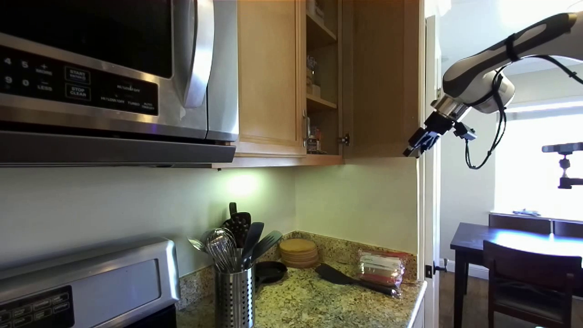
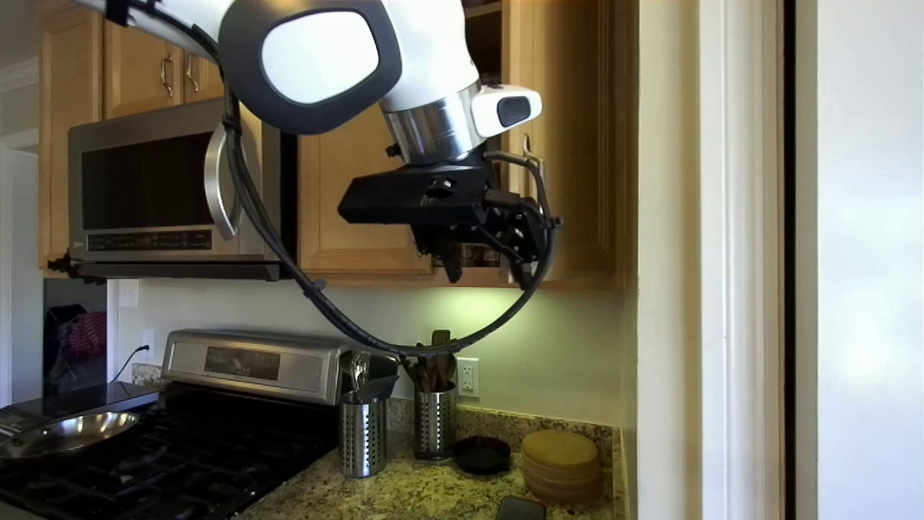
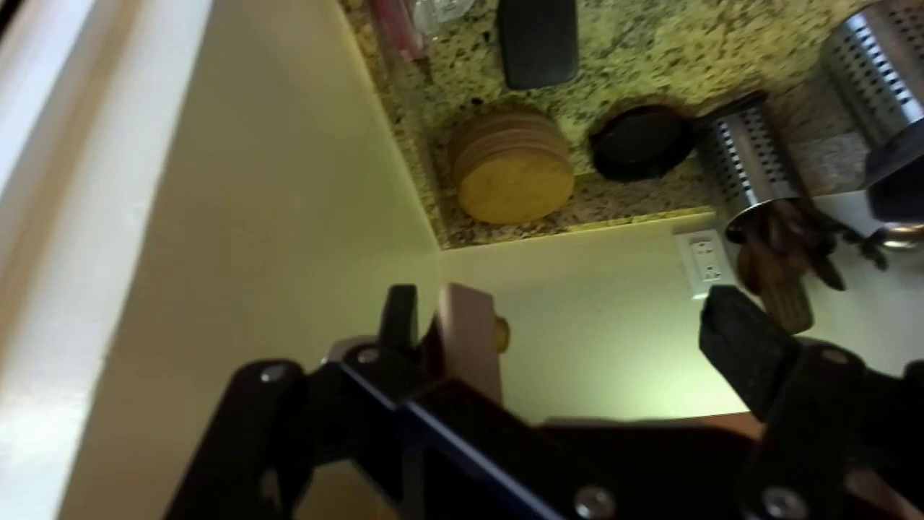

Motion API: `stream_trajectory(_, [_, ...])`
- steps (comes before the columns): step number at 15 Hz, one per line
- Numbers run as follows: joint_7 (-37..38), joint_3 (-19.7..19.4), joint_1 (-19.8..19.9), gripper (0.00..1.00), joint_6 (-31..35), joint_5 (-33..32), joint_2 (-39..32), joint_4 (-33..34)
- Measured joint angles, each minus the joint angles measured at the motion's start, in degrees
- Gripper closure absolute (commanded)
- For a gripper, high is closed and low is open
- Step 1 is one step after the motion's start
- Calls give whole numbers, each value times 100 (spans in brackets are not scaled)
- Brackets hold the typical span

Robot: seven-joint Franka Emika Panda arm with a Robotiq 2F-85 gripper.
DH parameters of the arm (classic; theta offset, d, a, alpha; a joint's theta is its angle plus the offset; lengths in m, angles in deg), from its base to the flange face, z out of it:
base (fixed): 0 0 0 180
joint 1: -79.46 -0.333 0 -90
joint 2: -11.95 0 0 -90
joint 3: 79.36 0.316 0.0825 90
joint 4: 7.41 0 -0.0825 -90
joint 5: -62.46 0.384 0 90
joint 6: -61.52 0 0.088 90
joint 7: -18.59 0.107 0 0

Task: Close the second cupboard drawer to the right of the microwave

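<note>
Spread wide and released, robot fingers (image 3: 743, 350) hang near an open cabinet door (image 1: 379, 82). Below them lies the counter (image 1: 291, 296); well apart stands the microwave (image 2: 155, 188).

Hard glare, soft edges

In an exterior view, a bright glow hits the wall (image 1: 242, 183) above the back edge of the counter (image 1: 298, 300), weaker toward its back corner. Past the right edge, the window (image 1: 521, 173) burns out to white; sheen lies on the table (image 1: 524, 239). The wrist view is softer, the gripper (image 3: 561, 300) dark and blurred.
</note>
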Motion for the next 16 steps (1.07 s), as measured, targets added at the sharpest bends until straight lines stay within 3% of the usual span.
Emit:
stream_trajectory(8, [-779, 22, -585, 0, -1153, 1187, 463, -135])
stream_trajectory(12, [-956, 20, -572, 0, -1686, 1347, 512, -135])
stream_trajectory(16, [-959, 17, -299, 0, -1696, 1143, 425, -205])
